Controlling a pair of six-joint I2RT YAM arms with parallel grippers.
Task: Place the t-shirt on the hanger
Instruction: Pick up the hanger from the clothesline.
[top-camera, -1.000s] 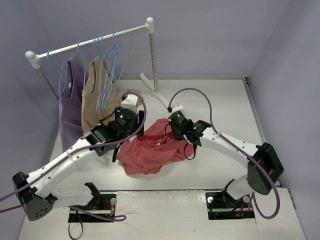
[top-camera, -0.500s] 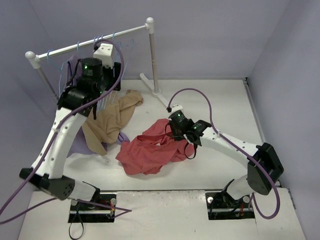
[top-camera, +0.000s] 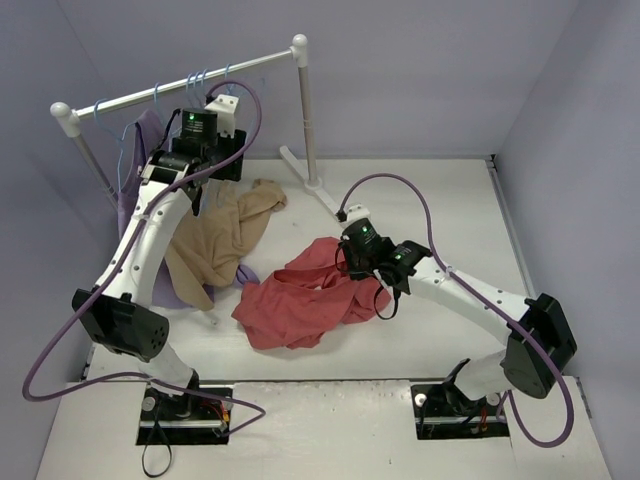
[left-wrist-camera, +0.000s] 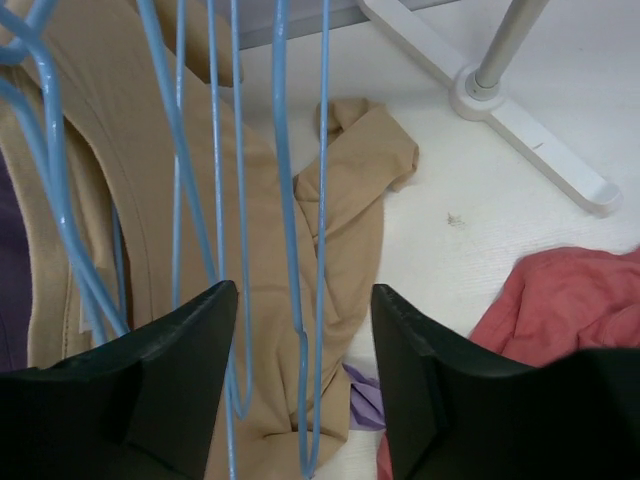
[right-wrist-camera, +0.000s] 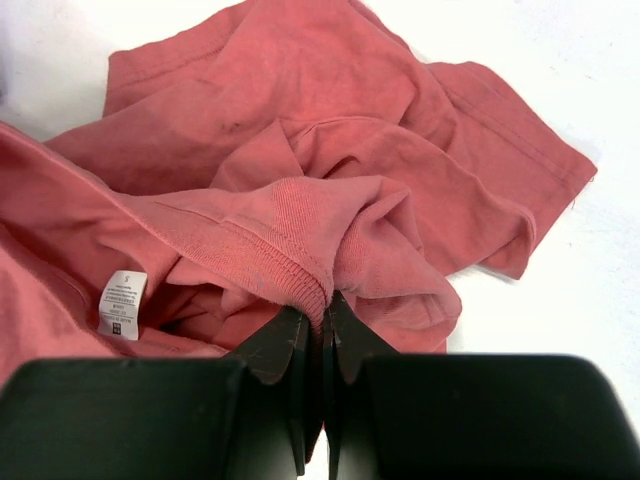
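Note:
The coral-red t-shirt (top-camera: 300, 300) lies crumpled on the table's middle. My right gripper (top-camera: 356, 262) is shut on its ribbed collar; the right wrist view shows the cloth (right-wrist-camera: 300, 150) pinched between the closed fingertips (right-wrist-camera: 325, 305). My left gripper (top-camera: 203, 160) is raised at the rack among the light-blue wire hangers (top-camera: 198, 82). In the left wrist view it (left-wrist-camera: 300, 295) is open, and the lower loop of one hanger (left-wrist-camera: 300, 340) hangs between the jaws without touching them. The t-shirt's edge (left-wrist-camera: 570, 300) shows at lower right.
A white rack (top-camera: 180, 85) stands at the back left with its foot (left-wrist-camera: 530, 130) on the table. A tan garment (top-camera: 215, 240) hangs from the rack, its lower part on the table. A lilac top (top-camera: 140, 165) hangs at the rack's left end.
My left arm has moved a little higher and across to the hangers on the rack. The tan garment still hangs from the rack. The right gripper stays shut on the t-shirt, barely shifted.

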